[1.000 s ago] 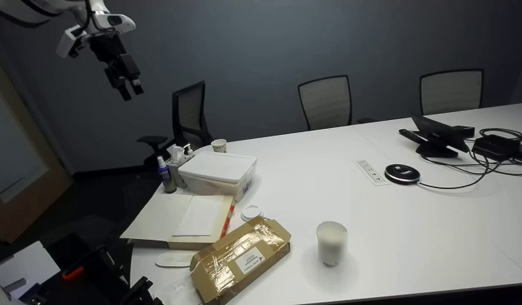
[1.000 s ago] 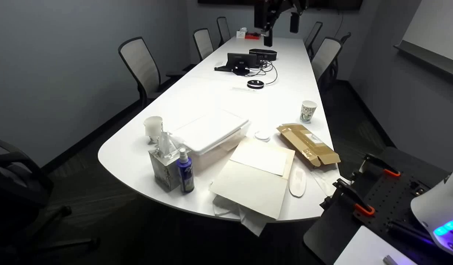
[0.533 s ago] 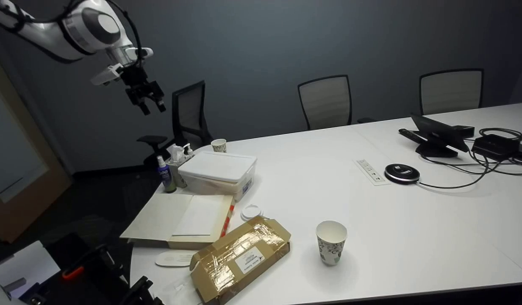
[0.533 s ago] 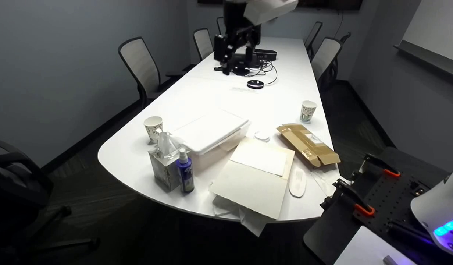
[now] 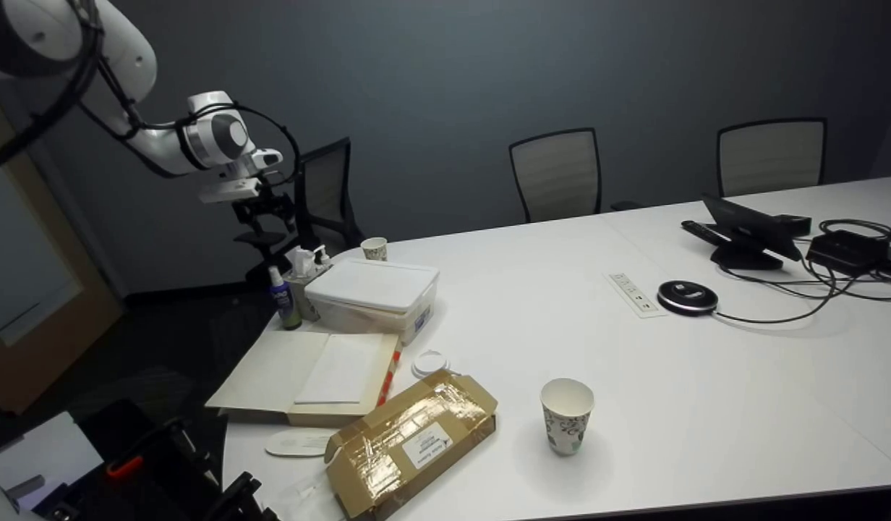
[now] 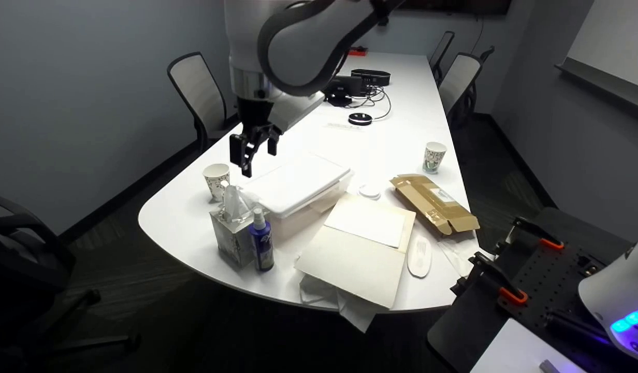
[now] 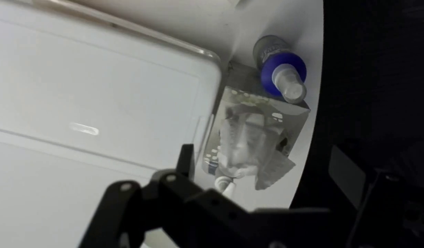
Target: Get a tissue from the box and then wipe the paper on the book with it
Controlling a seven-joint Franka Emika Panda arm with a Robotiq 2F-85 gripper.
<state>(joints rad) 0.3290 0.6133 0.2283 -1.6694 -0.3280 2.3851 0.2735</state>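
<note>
Hovers with the end effector (image 7: 267,168) spread across the lower part of the wrist view, presumably to straddle the tissue (image 7: 244,146) poking up, handy for plucking, from the box (image 7: 294,119) just right of centre, pinching nothing yet.

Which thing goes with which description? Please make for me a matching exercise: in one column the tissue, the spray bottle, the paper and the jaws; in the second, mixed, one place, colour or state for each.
Column one
1. tissue
2. spray bottle
3. paper
4. jaws

Column two
A. lying on the book
B. apart, gripping nothing
C. poking from the box
D. blue-purple, white nozzle

Pairs: 1-C, 2-D, 3-A, 4-B
</note>
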